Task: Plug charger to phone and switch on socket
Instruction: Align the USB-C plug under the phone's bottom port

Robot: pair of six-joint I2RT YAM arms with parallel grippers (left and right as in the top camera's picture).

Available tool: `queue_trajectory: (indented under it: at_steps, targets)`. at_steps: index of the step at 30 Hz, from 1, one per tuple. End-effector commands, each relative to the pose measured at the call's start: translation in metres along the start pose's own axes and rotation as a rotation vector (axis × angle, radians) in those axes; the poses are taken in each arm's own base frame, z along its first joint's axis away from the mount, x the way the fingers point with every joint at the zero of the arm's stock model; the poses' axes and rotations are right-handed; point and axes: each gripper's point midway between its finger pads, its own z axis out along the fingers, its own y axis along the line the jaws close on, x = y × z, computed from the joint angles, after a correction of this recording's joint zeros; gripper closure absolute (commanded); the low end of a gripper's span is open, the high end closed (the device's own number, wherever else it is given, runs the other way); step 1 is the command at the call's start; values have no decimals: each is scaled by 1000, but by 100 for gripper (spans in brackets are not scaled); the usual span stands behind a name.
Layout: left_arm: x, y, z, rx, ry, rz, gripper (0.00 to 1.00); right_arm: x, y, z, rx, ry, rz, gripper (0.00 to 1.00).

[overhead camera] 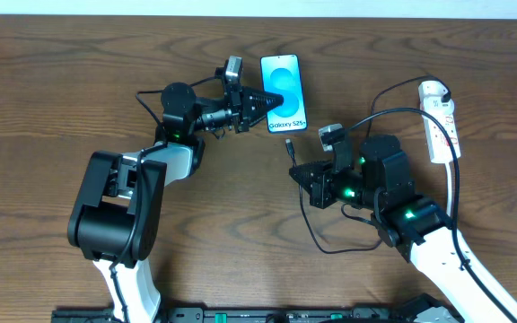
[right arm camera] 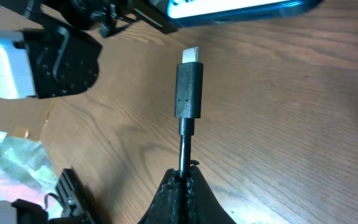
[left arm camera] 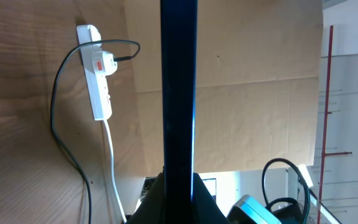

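Alignment: left tool [overhead camera: 269,101] clamps slim blue-screened phone [overhead camera: 285,72] steady; right tool [right arm camera: 185,180] pinches thin black charger cable [right arm camera: 183,143], plug [right arm camera: 189,90] aimed twelve o'clock

Open lane of bare tabletop [overhead camera: 240,179] runs from plug [overhead camera: 288,144] up to phone [overhead camera: 285,76] bottom edge. Left fingers [overhead camera: 260,100] block phone's left side. Cable [overhead camera: 310,229] loops on tabletop beside right arm. Socket [overhead camera: 440,126] lies far right, cable draped across.

Right wrist view's top edge cuts off the phone [right arm camera: 241,7].
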Motion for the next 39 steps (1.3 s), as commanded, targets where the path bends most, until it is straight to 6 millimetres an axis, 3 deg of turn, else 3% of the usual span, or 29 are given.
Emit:
queue_trajectory:
  at_steps: [1,11,27,39]
  targets:
    - [4,-13,1,17,20,60,93,-8,3,-2,11,-21,-33,99]
    - [-2,-14,2,18,-18,59,93,-13,-10,-2,81,-56,31,99]
    - [-2,-14,2,18,-18,59,93,-16,-9,0,70,-63,72,99]
    - [-4,-14,2,19,-29,60,93,-11,3,7,43,-49,48,99]
